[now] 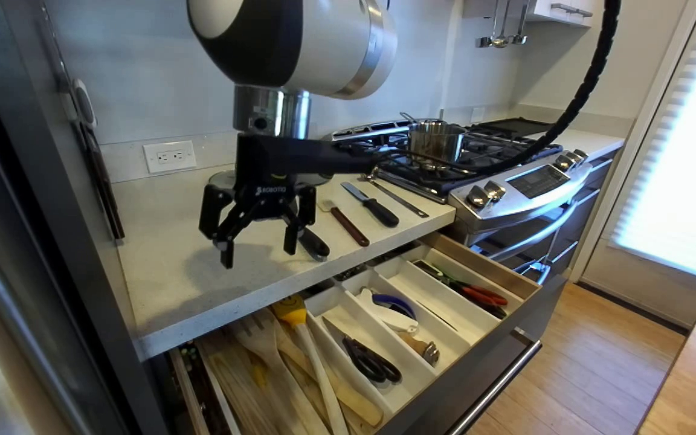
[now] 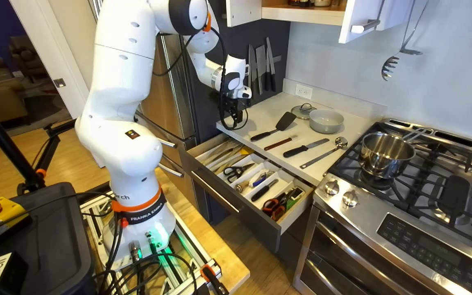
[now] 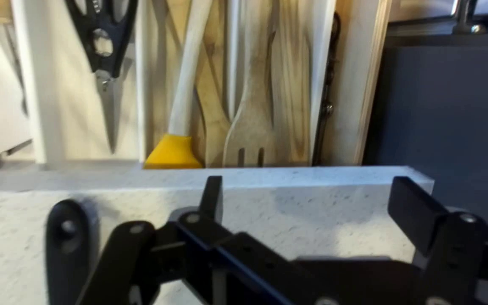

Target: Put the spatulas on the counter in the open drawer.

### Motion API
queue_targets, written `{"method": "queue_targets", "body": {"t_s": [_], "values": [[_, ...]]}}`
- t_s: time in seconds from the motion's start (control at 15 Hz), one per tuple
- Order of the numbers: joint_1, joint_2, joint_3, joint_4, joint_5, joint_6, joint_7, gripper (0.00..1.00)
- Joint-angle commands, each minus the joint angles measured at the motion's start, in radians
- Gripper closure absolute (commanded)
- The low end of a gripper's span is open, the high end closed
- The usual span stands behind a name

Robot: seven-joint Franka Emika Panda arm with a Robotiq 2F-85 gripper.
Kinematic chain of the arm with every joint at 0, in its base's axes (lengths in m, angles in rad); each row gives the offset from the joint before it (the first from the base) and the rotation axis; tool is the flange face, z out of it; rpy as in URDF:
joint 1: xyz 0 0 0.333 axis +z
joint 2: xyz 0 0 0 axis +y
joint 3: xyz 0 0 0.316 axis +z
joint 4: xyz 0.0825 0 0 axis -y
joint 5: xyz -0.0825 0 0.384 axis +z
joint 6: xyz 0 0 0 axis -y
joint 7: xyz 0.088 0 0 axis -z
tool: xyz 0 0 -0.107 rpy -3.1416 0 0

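The counter (image 1: 167, 235) holds a black spatula (image 2: 286, 121), whose handle alone shows in the wrist view (image 3: 68, 250); in an exterior view the gripper hides its head. Beside it lie a small brown-handled spatula (image 1: 349, 226) with a pale head, a black-handled flat metal blade (image 1: 378, 208), and a long-handled metal ladle (image 2: 322, 155). The open drawer (image 2: 236, 205) below has white dividers (image 3: 36, 106) and holds utensils. My gripper (image 1: 258, 249) is open and empty above the counter's left part, pointing down; in the wrist view (image 3: 309, 195) the black handle lies left of its fingers.
A grey bowl (image 2: 326, 121) and a glass lid (image 2: 302, 110) stand at the counter's back. A pot (image 2: 387, 151) sits on the stove. A dark panel with knives (image 2: 262, 65) rises close beside the gripper. Scissors (image 1: 372, 359) and wooden utensils (image 1: 269, 344) lie in the drawer.
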Motion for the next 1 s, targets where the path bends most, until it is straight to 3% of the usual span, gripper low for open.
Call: {"method": "queue_targets", "body": {"t_s": [0.0,0.53,0.93], "values": [[0.012,-0.054,-0.100,-0.030,-0.080,0.023,0.096,0.00],[-0.012,0.058,-0.220,0.076,-0.158,0.096,0.128,0.00],[-0.037,0.157,-0.182,0.173,-0.120,0.056,0.081,0.03]]}}
